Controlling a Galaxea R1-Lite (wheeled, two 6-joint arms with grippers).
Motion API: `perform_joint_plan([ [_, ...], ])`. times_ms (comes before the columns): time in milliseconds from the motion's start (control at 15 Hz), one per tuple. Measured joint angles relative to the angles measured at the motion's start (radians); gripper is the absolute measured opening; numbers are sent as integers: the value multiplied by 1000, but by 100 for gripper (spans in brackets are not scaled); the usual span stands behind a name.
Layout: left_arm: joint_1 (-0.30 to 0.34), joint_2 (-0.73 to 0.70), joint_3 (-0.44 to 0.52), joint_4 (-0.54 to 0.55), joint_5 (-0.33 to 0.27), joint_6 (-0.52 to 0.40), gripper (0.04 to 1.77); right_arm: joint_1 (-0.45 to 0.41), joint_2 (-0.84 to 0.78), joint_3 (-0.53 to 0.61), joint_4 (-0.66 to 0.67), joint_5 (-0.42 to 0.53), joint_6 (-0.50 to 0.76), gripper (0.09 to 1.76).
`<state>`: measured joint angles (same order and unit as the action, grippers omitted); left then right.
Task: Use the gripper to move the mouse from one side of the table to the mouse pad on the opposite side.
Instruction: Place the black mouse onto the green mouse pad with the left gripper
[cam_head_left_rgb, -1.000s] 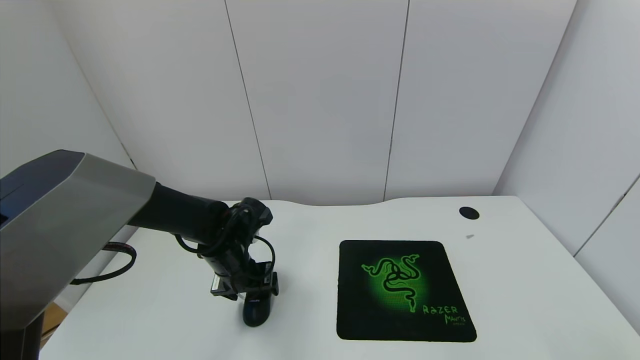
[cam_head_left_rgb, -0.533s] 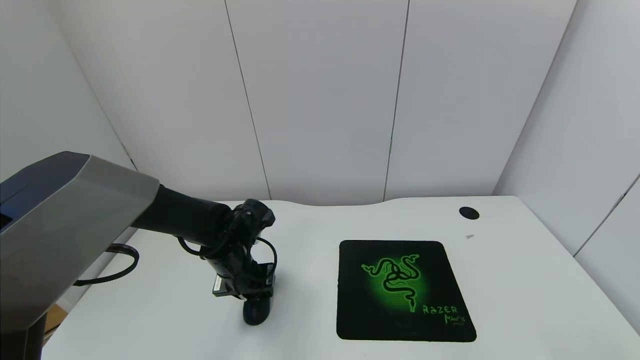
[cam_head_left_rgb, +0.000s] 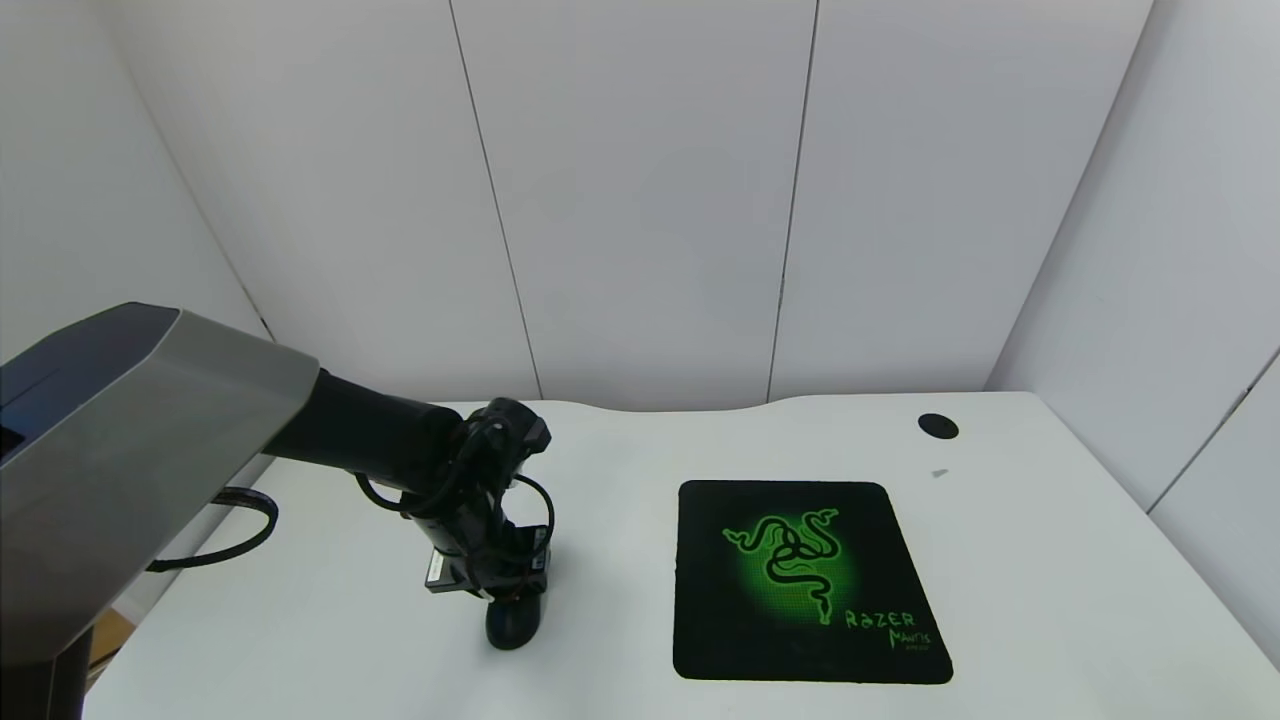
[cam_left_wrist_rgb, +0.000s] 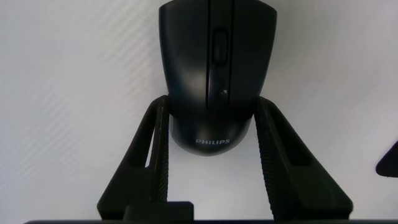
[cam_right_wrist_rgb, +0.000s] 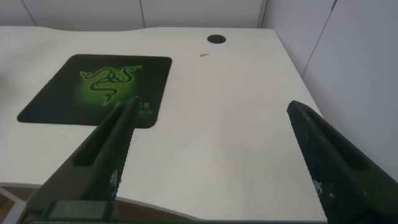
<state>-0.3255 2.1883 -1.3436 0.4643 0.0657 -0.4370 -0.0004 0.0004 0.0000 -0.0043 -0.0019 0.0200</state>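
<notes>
left gripper (cam_left_wrist_rgb: 211, 118) clamped on mouse (cam_left_wrist_rgb: 214, 68) | unmoved since 0.5 s | lift: seemingly none

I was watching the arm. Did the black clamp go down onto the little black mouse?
Not just now. The left gripper closed on the mouse but stayed at about the same height, judged against the black square mouse pad.

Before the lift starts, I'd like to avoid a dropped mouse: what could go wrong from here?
The left gripper clasps only the rounded rear of the glossy mouse, so it may slip or tip forward. The mouse still sits on the table; a low carry could catch the mouse pad edge.
</notes>
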Motion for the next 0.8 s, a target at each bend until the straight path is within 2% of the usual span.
perform_joint_plan([
  [200, 1, -21, -8, 23, 8, -3, 88, 0, 0, 0, 0, 0, 0, 171],
  [400, 1, -55, -44, 121, 7, -6, 88, 0, 0, 0, 0, 0, -1, 171],
  [600, -4, -77, -130, 237, 1, -34, 88, 0, 0, 0, 0, -1, 0, 171],
  [800, -38, -87, -226, 319, -1, -83, 88, 0, 0, 0, 0, 0, 0, 171],
])
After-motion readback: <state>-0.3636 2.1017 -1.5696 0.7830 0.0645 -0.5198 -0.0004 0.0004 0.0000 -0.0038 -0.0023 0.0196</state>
